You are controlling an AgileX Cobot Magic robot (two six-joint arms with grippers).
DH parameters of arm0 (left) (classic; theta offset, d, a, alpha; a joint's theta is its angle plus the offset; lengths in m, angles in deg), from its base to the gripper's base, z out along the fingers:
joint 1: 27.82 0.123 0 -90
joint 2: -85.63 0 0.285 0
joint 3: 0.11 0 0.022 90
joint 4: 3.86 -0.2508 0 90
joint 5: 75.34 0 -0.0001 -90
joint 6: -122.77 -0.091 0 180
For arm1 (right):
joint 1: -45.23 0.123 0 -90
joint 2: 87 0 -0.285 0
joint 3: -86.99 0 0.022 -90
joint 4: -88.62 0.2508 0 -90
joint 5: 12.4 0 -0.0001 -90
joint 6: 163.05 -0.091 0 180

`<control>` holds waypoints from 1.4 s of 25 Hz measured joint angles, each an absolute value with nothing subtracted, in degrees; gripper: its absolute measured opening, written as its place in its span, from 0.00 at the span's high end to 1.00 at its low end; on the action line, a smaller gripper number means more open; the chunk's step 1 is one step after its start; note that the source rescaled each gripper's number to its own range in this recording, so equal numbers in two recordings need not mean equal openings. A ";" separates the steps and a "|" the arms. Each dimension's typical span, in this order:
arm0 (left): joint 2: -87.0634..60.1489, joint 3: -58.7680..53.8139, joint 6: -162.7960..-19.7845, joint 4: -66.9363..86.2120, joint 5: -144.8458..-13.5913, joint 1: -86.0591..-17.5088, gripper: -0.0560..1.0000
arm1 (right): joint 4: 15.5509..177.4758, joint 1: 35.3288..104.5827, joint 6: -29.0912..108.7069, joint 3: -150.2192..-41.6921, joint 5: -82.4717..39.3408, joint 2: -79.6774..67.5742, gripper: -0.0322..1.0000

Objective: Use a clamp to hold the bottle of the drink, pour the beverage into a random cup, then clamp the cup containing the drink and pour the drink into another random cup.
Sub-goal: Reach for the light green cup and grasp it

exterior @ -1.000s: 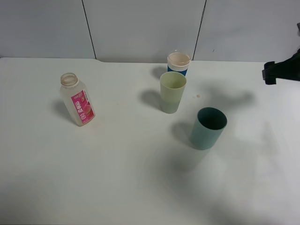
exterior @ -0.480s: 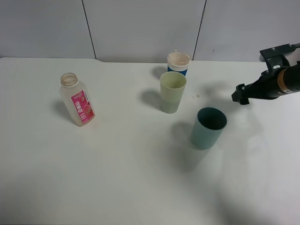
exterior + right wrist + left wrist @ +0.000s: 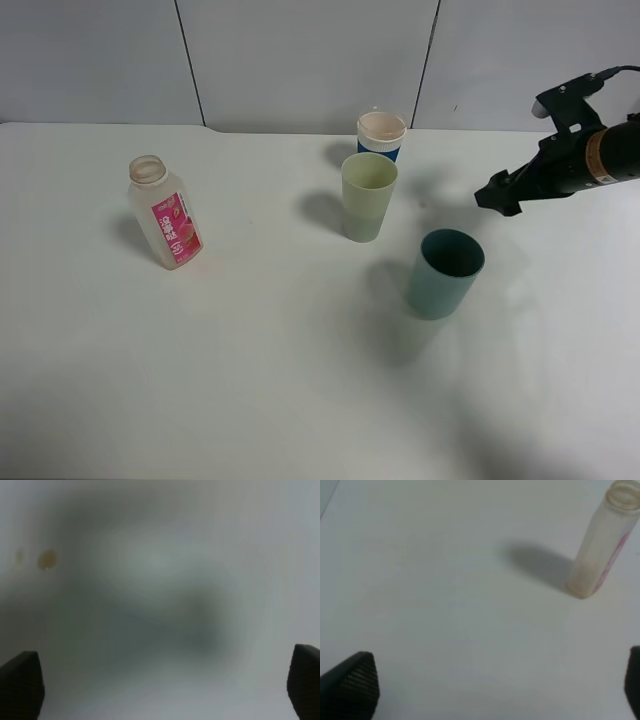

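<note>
My right gripper [image 3: 492, 196] hangs spread and empty near the teal cup [image 3: 443, 275]. I reckon the pale green cup [image 3: 367, 200] is next: approach level, clasp mid-wall, miss the blue cup [image 3: 381, 135] just behind.

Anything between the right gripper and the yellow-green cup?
Nothing visible. Only bare table lies between the right gripper and the yellow-green cup. The teal cup stands nearer the camera, off that line. The blue white-rimmed cup stands behind the yellow-green one.
</note>
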State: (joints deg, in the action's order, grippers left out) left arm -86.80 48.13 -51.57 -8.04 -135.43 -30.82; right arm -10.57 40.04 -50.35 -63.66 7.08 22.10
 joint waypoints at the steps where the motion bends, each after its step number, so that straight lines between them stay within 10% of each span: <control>1: -86.80 48.13 -51.57 -8.04 -135.43 -30.82 0.00 | -10.54 40.04 -48.76 -63.66 7.86 22.10 0.08; 35: -86.80 48.13 -51.57 -7.99 -135.43 -30.82 0.00 | 7.19 40.04 -16.44 -64.31 32.90 32.46 0.08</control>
State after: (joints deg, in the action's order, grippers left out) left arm -86.80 48.13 -51.57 -7.99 -135.43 -30.82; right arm 7.19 40.04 -16.44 -64.31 32.90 32.46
